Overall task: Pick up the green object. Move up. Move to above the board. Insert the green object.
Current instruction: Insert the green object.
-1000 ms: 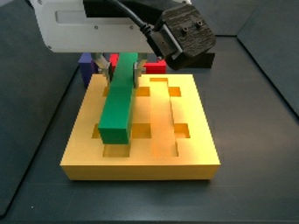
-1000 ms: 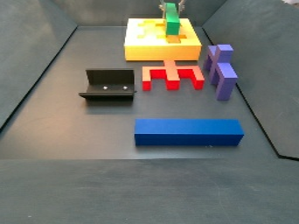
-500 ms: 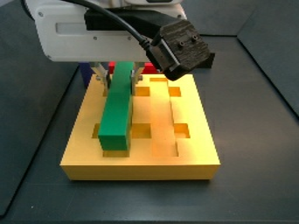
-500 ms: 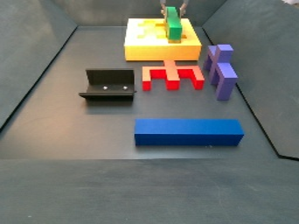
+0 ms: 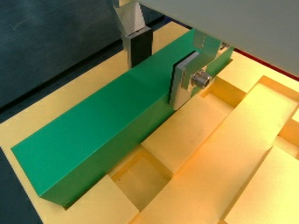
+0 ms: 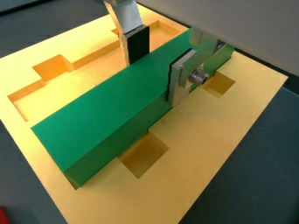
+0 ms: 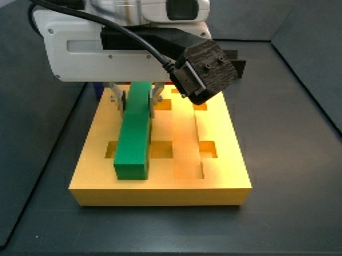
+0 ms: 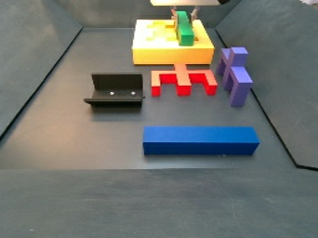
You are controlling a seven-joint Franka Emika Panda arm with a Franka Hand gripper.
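Observation:
The green object (image 7: pixel 134 130) is a long green bar lying lengthwise over the yellow-orange board (image 7: pixel 201 178), low along one of its grooves, its near end at a square hole. Both wrist views show the bar (image 5: pixel 111 127) (image 6: pixel 105 122) over the board (image 5: pixel 233 166) (image 6: pixel 222 166). My gripper (image 5: pixel 162 68) (image 6: pixel 160 66) is shut on the bar near its middle, one finger against each long side. In a side view the gripper (image 7: pixel 138 92) is mostly hidden under the arm's white housing. From the other side the bar (image 8: pixel 185 28) and gripper (image 8: pixel 183 11) sit on the board (image 8: pixel 155 51) at the far end of the floor.
A blue bar (image 8: pixel 199 140) lies near the front. A red notched block (image 8: pixel 184 81) and purple pieces (image 8: pixel 236 72) lie just in front of the board. The fixture (image 8: pixel 114 91) stands to the left. Dark walls ring the floor.
The gripper has come down with the green bar. The bar was level above the board and now lies lower along the groove.

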